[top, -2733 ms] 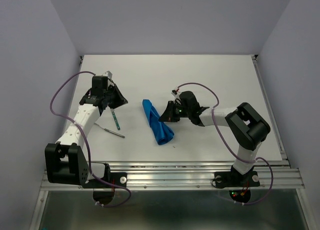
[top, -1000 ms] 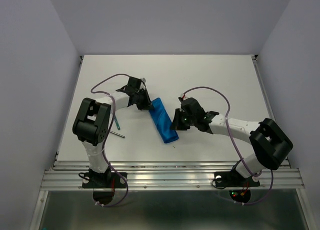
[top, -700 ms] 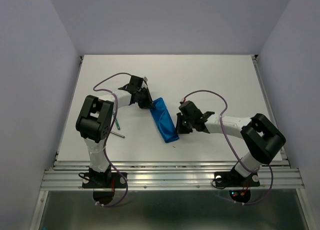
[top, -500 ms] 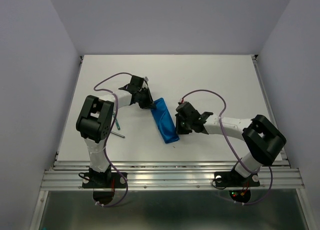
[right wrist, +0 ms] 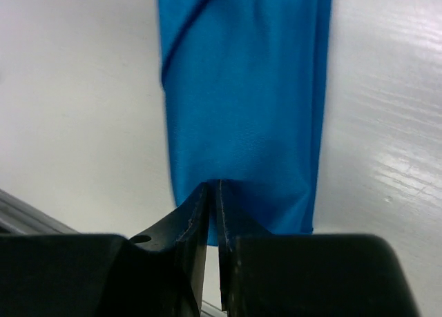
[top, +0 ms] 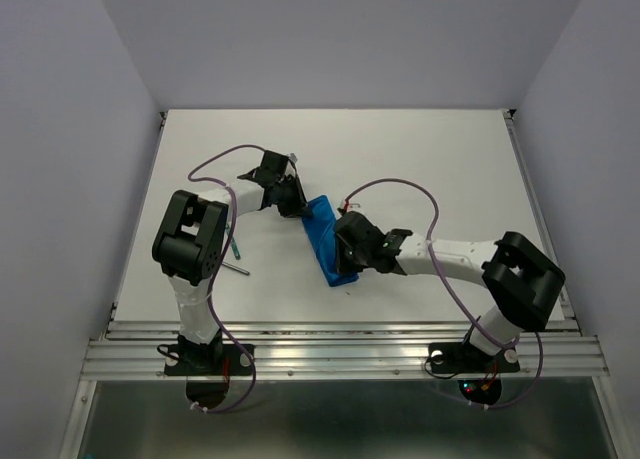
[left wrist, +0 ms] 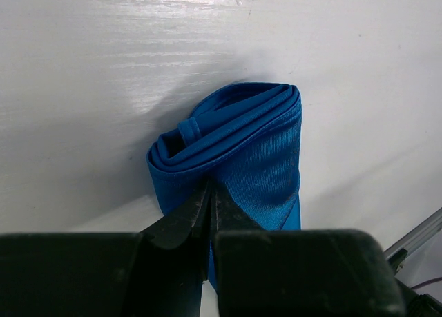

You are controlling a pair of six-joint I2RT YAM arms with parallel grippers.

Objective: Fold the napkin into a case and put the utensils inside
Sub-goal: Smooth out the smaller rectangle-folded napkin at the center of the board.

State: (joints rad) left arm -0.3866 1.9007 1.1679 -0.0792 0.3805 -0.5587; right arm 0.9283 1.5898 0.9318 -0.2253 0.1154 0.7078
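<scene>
The napkin is folded into a narrow bright blue case point(top: 325, 241) lying slantwise in the middle of the table. My left gripper point(top: 298, 209) is at its far end, jaws shut with the tips resting on the case just below the open end; the rolled layers of the case point(left wrist: 255, 137) show beyond. My right gripper point(top: 343, 249) is shut, its tips point(right wrist: 215, 184) resting on the near end of the case point(right wrist: 245, 89). The teal-handled utensil point(top: 235, 246) and the slim grey metal one point(top: 237, 268) lie on the table left of the case, outside it.
The white table point(top: 430, 169) is bounded by a metal rail point(top: 340, 349) along the near edge and lilac walls on three sides. The left arm's elbow point(top: 190, 237) stands over the utensils. Purple cables loop over both arms.
My right gripper has slid left from beside the case onto its near end. My left gripper has stayed at the far end. The utensils have not moved.
</scene>
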